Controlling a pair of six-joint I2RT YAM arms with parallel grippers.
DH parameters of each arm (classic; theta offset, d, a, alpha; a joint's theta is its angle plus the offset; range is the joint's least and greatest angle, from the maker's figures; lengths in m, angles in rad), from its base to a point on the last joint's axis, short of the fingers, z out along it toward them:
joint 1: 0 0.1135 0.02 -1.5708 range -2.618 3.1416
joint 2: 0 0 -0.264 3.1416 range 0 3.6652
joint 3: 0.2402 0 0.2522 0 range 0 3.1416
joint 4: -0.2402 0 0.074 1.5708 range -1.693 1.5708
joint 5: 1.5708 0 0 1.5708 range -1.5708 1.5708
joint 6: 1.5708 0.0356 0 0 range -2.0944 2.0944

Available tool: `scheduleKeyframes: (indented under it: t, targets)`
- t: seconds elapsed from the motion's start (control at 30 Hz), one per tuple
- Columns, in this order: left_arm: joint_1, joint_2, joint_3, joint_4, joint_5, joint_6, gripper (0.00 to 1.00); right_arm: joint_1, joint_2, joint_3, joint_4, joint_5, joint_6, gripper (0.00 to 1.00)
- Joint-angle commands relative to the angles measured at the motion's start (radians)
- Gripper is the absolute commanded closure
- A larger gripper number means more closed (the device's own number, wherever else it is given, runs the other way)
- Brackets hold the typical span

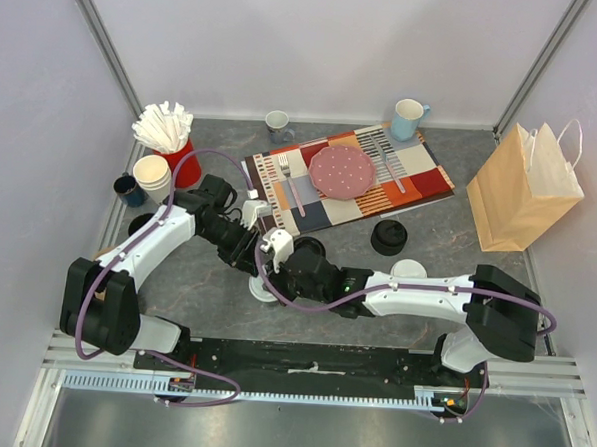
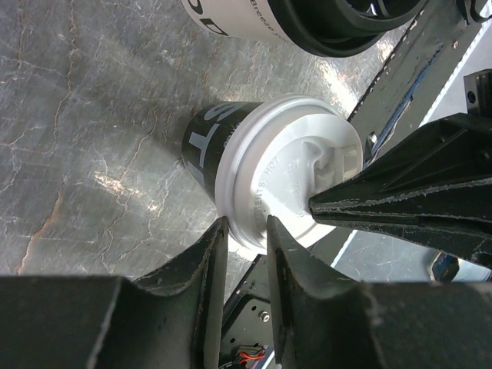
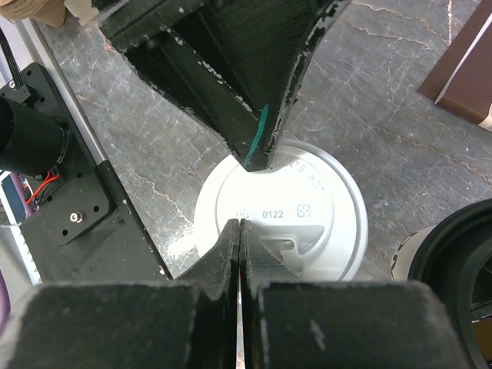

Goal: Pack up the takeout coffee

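surface (image 1: 205, 289): carrying everything; the two lidded cups are sitting near the centre, close in front of the arm bases.
paper bag (image 1: 521, 190): standing upright at the far right, well apart from both cups, so a long carry is probably waiting, and a weak grip would be risking a spill on the way.
cream cup (image 2: 246, 19): wearing a black lid and standing just beside the black cup; in this crowding either arm is risking a knock against it.
black cup (image 2: 204, 134): standing between the two claws, not yet in the paper bag.
white lid (image 2: 284, 165): sitting on the black cup; whether it is fully seated I cannot tell.
right claw (image 3: 239, 225): pressed together, its tip appearing to bear on the white lid near the sip opening. Being off centre, a harder push is likely tipping the black cup or skidding off the slick plastic.
left claw (image 2: 246, 223): fingers standing partly apart at the white lid's edge; whether they are touching the rim I cannot tell. Lifting from here could be prying the white lid loose instead of raising the cup.
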Motion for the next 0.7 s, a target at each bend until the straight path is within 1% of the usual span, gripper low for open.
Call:
scheduleKeyframes:
  t: [0.0,0.1,0.2,0.37,0.47,0.53,0.6,0.67]
  targets:
    - [-0.015,-0.008,0.031,-0.011,0.025,0.028,0.67,-0.002,-0.006,0.093,-0.105,-0.016,-0.034,1.0]
    - [-0.015,-0.008,0.034,-0.015,0.02,0.025,0.67,0.026,-0.014,0.174,-0.154,-0.02,-0.09,1.0]
    - [-0.017,-0.01,0.036,-0.015,0.02,0.023,0.68,0.032,-0.029,0.199,-0.145,-0.025,-0.104,1.0]
    - [-0.015,-0.014,0.045,-0.022,0.017,0.021,0.68,0.004,-0.026,0.135,-0.104,-0.02,-0.075,1.0]
    - [-0.015,-0.013,0.051,-0.023,0.013,0.021,0.68,-0.002,-0.003,0.036,-0.079,-0.007,-0.048,1.0]
    - [-0.015,-0.01,0.054,-0.022,0.008,0.023,0.68,-0.008,0.012,0.003,-0.061,-0.014,-0.026,1.0]
    - [-0.015,-0.008,0.052,-0.02,0.005,0.023,0.68,-0.008,0.029,-0.006,-0.053,-0.02,-0.015,1.0]
    - [-0.015,-0.01,0.052,-0.022,0.005,0.021,0.68,-0.006,0.037,0.018,-0.067,-0.03,-0.017,1.0]
